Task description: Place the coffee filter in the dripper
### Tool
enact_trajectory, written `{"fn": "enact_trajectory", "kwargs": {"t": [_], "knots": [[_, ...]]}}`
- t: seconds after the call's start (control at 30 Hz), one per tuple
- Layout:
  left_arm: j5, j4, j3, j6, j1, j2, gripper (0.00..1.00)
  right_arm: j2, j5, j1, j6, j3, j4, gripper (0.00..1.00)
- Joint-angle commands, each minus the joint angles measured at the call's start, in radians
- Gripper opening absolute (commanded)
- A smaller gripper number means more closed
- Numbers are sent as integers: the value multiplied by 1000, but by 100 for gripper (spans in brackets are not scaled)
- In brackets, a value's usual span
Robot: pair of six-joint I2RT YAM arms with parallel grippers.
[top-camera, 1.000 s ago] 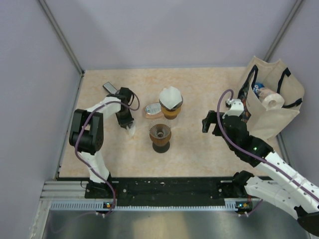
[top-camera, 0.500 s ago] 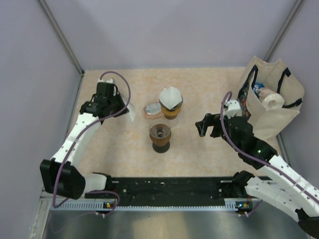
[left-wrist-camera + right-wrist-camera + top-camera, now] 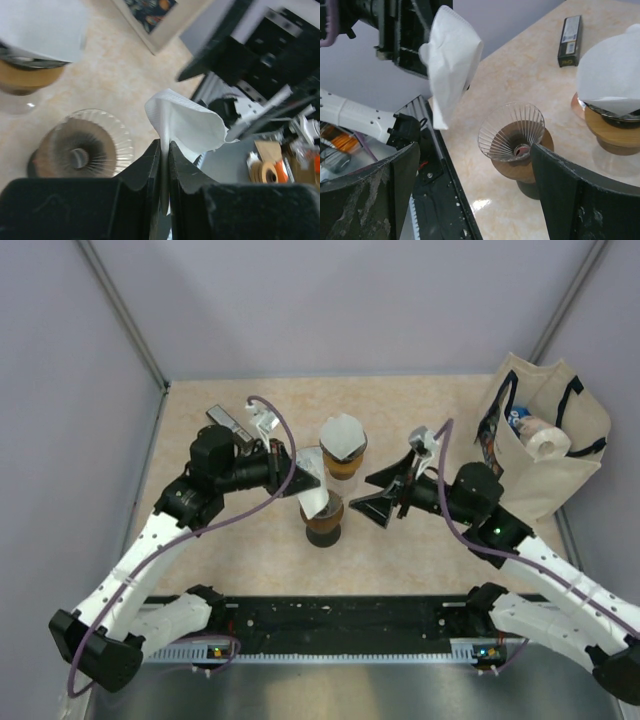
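Filter (image 3: 312,485): a white paper cone, folded nearly flat, held in the air just above the dripper and a little to its left, not yet in it.
Left gripper (image 3: 298,478): pinched narrow on the filter's edge. I judge the thin hold is there to leave the rest of the paper free to go down point first.
Dripper (image 3: 325,523): a clear ribbed cone on a wooden stand, mouth up and empty. It stands apart from the filter in the right wrist view.
Right gripper (image 3: 378,495): jaws wide, nothing between them, just right of the dripper and facing it. It is probably placed to steady the stand or to spread the paper.
Second dripper (image 3: 342,445): just behind, with a filter seated in it.
Bag (image 3: 560,440): at the far right, well apart from the work.
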Motion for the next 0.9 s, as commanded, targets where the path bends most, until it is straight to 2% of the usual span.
{"fn": "enact_trajectory", "kwargs": {"t": [0.0, 0.2, 0.37, 0.57, 0.73, 0.87], "knots": [[93, 105, 16, 31, -99, 25, 15, 96, -134, 23, 1, 65, 96, 91], [90, 122, 28, 25, -125, 48, 15, 122, -1, 92, -75, 86, 47, 91], [84, 118, 31, 31, -134, 64, 15, 121, -8, 93, -90, 94, 59, 91], [0, 37, 57, 60, -145, 88, 15, 107, 130, 93, -82, 147, 24, 91], [-117, -46, 108, 61, -154, 139, 13, 141, 158, 93, -81, 192, 10, 90], [-111, -65, 128, 65, -163, 166, 12, 190, 220, 93, -75, 255, -68, 87]]}}
